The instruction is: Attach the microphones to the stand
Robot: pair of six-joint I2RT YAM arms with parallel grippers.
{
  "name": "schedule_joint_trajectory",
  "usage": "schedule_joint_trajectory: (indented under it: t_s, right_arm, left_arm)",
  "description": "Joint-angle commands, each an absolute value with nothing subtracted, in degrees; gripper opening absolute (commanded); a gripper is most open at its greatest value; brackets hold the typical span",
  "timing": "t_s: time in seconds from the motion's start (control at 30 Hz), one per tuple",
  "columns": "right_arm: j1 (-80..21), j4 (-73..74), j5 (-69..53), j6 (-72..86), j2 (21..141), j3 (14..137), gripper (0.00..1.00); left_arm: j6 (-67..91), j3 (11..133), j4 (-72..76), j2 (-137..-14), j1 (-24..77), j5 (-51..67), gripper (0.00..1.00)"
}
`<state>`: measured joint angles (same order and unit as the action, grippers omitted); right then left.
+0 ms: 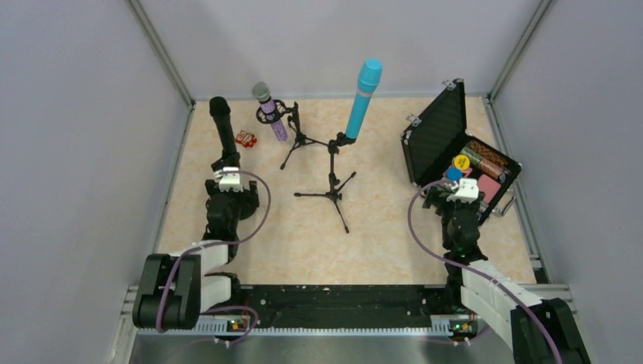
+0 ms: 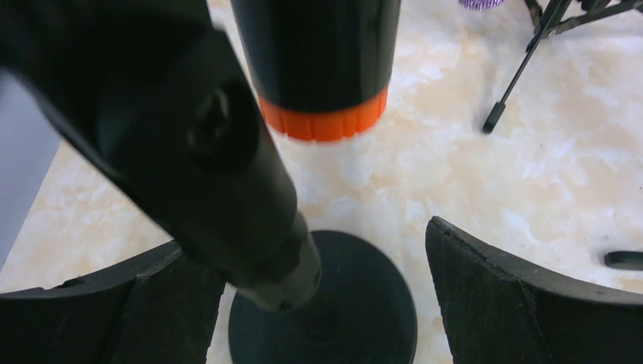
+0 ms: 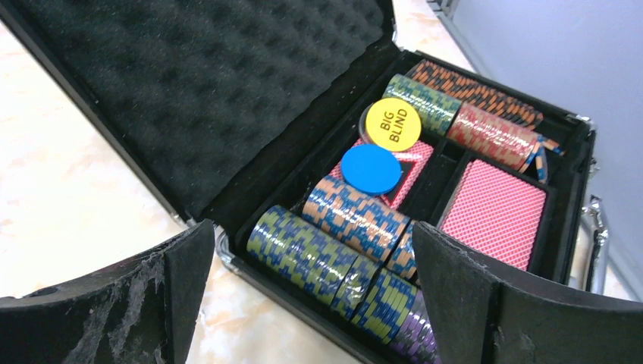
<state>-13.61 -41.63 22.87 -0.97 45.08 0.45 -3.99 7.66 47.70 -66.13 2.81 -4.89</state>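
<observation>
L fingers (image 2: 515, 303) & R fingers (image 3: 515, 311) wide open, empty; yellow chip (image 3: 393, 124) in case (image 3: 189, 83) reads "BIG BLIND"

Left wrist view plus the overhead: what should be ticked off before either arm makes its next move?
1. The left gripper is open: ok, jaws wide on either side of the round-based stand.
2. The black microphone sits in that stand: ok, orange end above the base.
3. The left fingers are clear of the stand: cannot tell.
4. The turquoise microphone is on the tall tripod: ok.
5. The purple microphone is in the small tripod: ok, tilted.
6. The right gripper is open and empty: ok, by the open chip case.
</observation>
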Motion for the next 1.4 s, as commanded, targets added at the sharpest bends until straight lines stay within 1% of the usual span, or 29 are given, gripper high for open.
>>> schedule_joint_trajectory:
  t_s: [0.0, 0.13, 0.27, 0.37, 0.43, 0.47, 0.53, 0.6, 0.63, 0.7, 0.77, 0.83, 0.9, 0.97, 1.0, 1.03, 1.17, 1.37]
  right_arm:
    - [-11.65, -54.26, 22.07, -3.91, 49.67, -1.85, 0.98]
    - [-10.02, -61.07, 22.15, -4.49, 55.20, -1.68, 0.97]
    - [-8.85, -67.47, 22.01, -4.14, 61.12, -1.11, 0.98]
    - [-8.25, -71.82, 20.38, -4.66, 66.27, -0.39, 0.98]
    - [-8.14, -70.16, 18.38, -3.76, 68.13, 2.44, 0.99]
    - [-7.83, -72.27, 16.92, -3.38, 70.13, 2.24, 0.98]
    - [-7.04, -81.62, 17.13, -2.11, 77.78, 0.99, 0.98]
    - [-6.12, -95.38, 16.96, -2.18, 87.63, -0.53, 0.99]
    - [-6.15, -95.30, 15.17, -2.51, 87.12, -1.07, 0.99]
    - [-6.12, -83.67, 11.45, -3.14, 82.13, 1.55, 0.98]
    - [-6.09, -84.32, 11.47, -3.96, 84.16, 3.61, 0.99]
    - [-6.11, -82.58, 12.46, -3.29, 83.21, 3.69, 0.99]
    - [-6.13, -84.04, 12.73, -2.99, 83.58, 3.38, 0.99]
    - [-6.04, -84.27, 12.83, -3.19, 83.88, 3.28, 0.99]
    - [-6.10, -83.14, 12.97, -3.02, 83.51, 3.56, 0.99]
    - [-6.11, -82.31, 13.12, -3.01, 83.53, 4.09, 0.99]
    - [-6.06, -74.80, 15.37, -1.86, 83.68, 8.41, 0.99]
    - [-6.02, -74.81, 16.92, -1.40, 83.76, 8.30, 0.99]
  left_arm:
    - [-4.37, 10.25, 58.63, -70.00, 0.45, 3.83, 0.99]
    - [-3.51, 9.79, 66.50, -76.11, 0.36, 5.36, 0.99]
    - [-3.45, 8.30, 77.46, -83.92, -1.27, 4.68, 0.99]
    - [-3.13, 8.24, 76.08, -83.25, -1.50, 5.21, 0.99]
    - [-3.16, 8.28, 75.34, -82.75, -1.50, 5.61, 0.99]
    - [-3.23, 8.14, 75.75, -82.92, -1.54, 5.74, 0.99]
    - [-3.52, 7.98, 76.71, -83.25, -1.49, 5.80, 0.99]
    - [-3.57, 7.96, 76.92, -83.32, -1.51, 5.72, 0.99]
    - [-3.60, 7.99, 76.76, -83.28, -1.56, 5.74, 0.99]
    - [-3.60, 8.00, 76.57, -83.19, -1.57, 5.72, 0.99]
    - [-3.56, 8.19, 76.44, -83.28, -1.50, 5.66, 0.99]
    - [-3.22, 9.14, 75.23, -83.47, -1.50, 4.32, 0.99]
    - [-2.50, 11.76, 71.61, -83.66, -1.51, 2.31, 0.99]
    - [-0.68, 16.37, 62.06, -83.96, -1.50, -3.33, 0.99]
    - [1.61, 17.64, 59.38, -83.84, -1.54, -8.22, 0.99]
    - [2.51, 17.79, 58.71, -83.43, -1.63, -9.03, 0.99]
    - [2.35, 17.85, 58.66, -83.50, -1.58, -9.14, 0.99]
    - [2.36, 17.93, 58.64, -83.57, -1.58, -9.14, 0.99]
